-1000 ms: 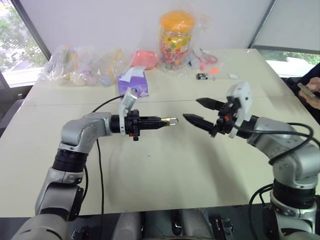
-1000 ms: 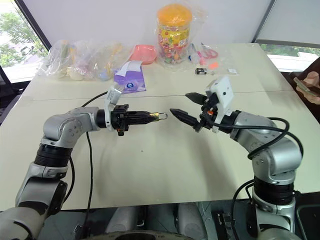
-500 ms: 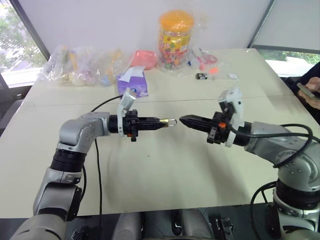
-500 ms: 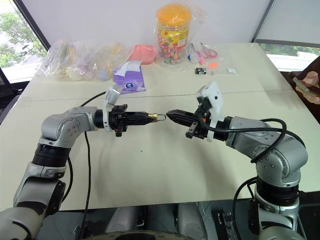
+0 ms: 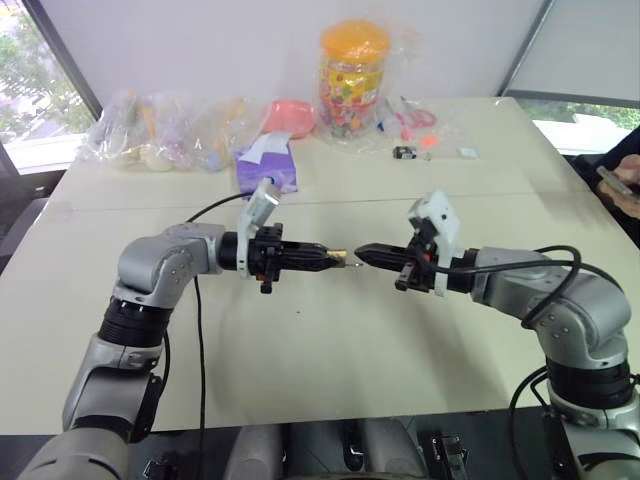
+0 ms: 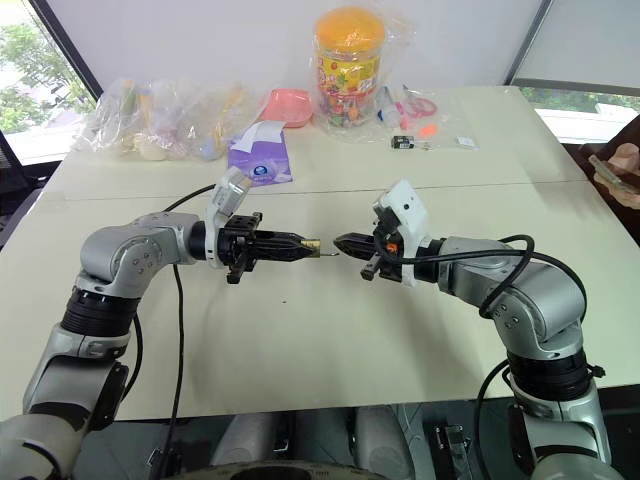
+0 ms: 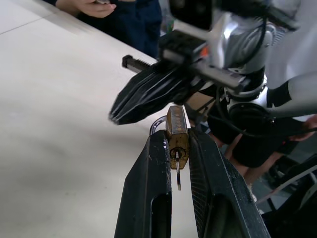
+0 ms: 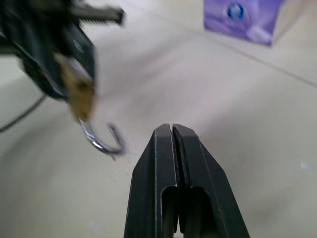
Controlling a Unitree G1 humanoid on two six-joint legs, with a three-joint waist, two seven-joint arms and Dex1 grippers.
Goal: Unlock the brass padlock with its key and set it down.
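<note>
While the left end effector [image 5: 335, 262] clamps the brass padlock [image 7: 177, 135] above the counter [image 5: 330, 350], the key [image 7: 177, 171] sits in its keyhole; the right end effector [image 6: 340, 243], pressed together and empty, hovers just beside the padlock's shackle. Whether the lock is sprung I cannot tell, and setting it down remains.

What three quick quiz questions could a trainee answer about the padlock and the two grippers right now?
1. True or false: the left gripper holds the padlock between its jaws.
2. Where is the key? A) on the table B) in the padlock's keyhole C) in the right gripper
3. Are the right gripper's jaws open or shut?

Key: 1 true; 2 B; 3 shut, holding nothing, just beside the padlock's shackle.
</note>
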